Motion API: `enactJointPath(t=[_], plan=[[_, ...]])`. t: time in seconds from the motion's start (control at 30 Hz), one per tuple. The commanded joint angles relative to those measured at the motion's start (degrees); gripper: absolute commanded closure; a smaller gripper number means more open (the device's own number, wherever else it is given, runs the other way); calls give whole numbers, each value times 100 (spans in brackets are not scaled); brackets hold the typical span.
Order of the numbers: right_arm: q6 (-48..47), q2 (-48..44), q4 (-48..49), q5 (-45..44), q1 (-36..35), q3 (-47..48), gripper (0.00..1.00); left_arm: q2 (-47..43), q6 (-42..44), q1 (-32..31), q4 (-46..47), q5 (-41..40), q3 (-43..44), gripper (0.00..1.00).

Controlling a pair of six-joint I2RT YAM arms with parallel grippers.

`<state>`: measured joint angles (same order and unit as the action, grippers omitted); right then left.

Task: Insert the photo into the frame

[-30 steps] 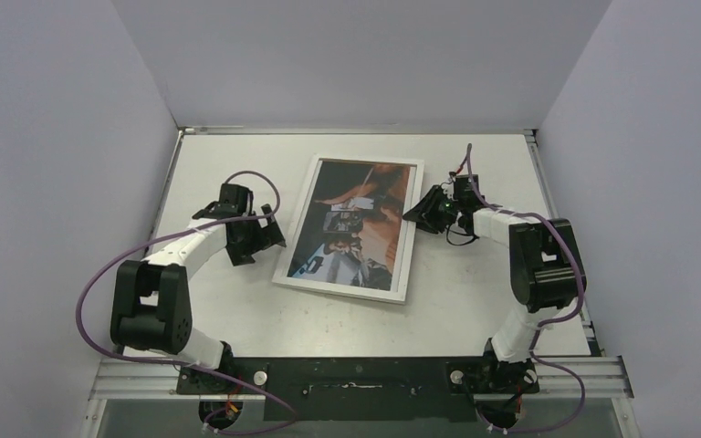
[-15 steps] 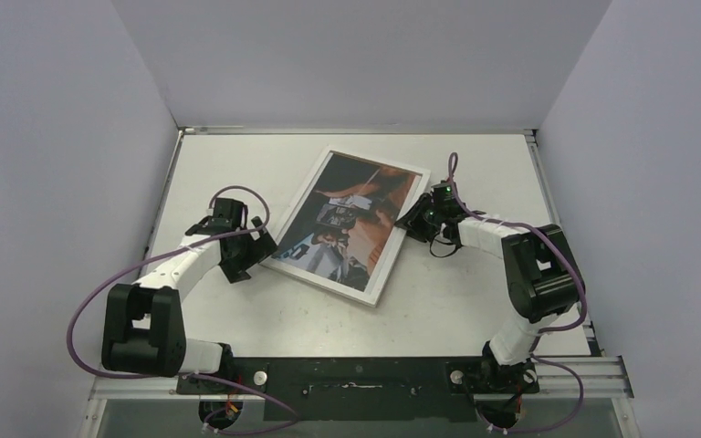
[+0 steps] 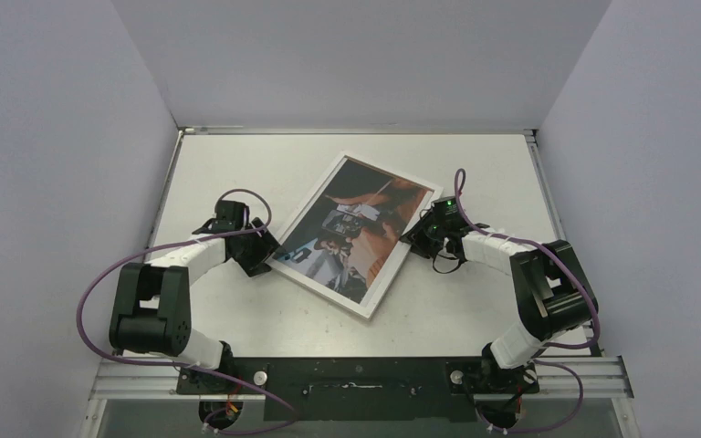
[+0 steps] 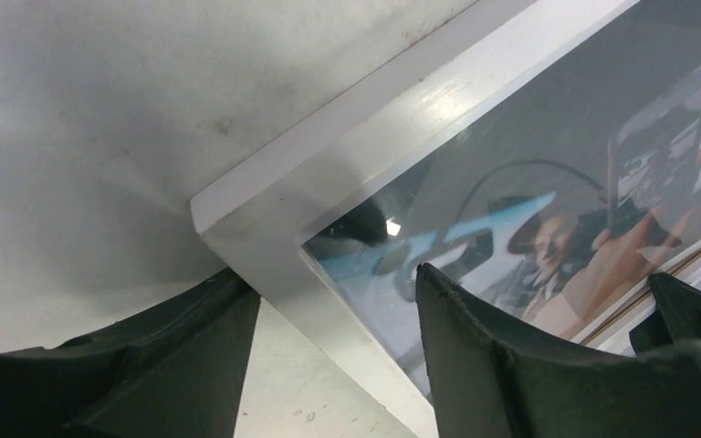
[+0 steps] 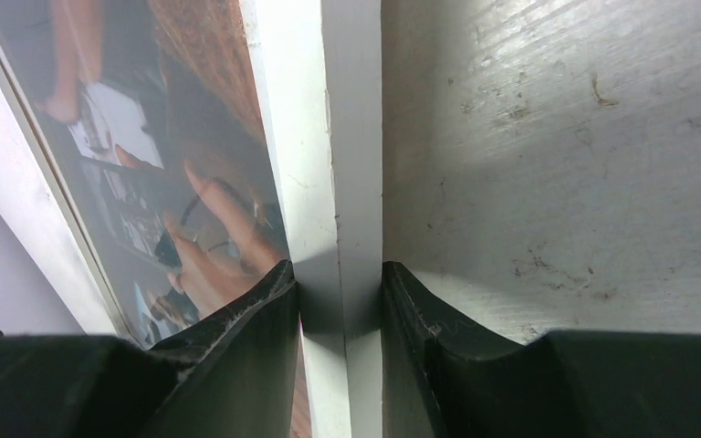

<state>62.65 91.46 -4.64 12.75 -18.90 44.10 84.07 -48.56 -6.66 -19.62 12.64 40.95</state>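
- The frame (image 3: 321, 289) lies flat on the bench (image 3: 237, 173) near its middle, with the photo (image 3: 351, 228) inside it under the pane.
- A second ago the frame stood almost square to the bench. Now it lies on a clear diagonal, turned clockwise in the top view, with one corner pointing at the arm bases.
- The left gripper (image 3: 266, 257) was apart from the frame's left side. It is now at the frame's leftmost corner.
- In the left wrist view the left gripper (image 4: 333, 283) is spread astride the rim (image 4: 365, 137) just beside that corner. One finger (image 4: 173, 365) is on the bench side and the other is over the pane and photo (image 4: 548, 210). Whether they press the rim I cannot tell.
- The right gripper (image 3: 417, 235) is on the frame's right long side as before, but has come nearer the bases as the frame turned.
- In the right wrist view the right gripper (image 5: 338, 283) pinches the white rim (image 5: 329, 109), a finger tight on each side. The photo (image 5: 164, 155) is on its left and bare bench (image 5: 557, 137) on its right.
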Motion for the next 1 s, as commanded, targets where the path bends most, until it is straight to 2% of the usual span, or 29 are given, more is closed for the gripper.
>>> enactJointPath(t=[0.0, 0.17, 0.53, 0.73, 0.83, 0.97], plan=[[440, -193, -245, -407, -207, -5, 83, 477, -143, 78, 874, 254, 470, 43], [565, 4, 412, -739, -684, 64, 83, 1240, 109, 280, 1030, 503, 1117, 51], [1528, 509, 861, -1058, -1484, 222, 83, 2939, 1045, 595, 1047, 1259, 2917, 53], [1923, 755, 1220, -955, -1923, 196, 81, 3334, 1364, 616, 907, 1335, 3480, 53], [2137, 715, 1263, -986, -1989, 91, 76, 3416, 1411, 636, 877, 1341, 3560, 52], [2288, 531, 1127, -1058, -1995, 64, 55, 3419, 1542, 636, 854, 1381, 3515, 51]])
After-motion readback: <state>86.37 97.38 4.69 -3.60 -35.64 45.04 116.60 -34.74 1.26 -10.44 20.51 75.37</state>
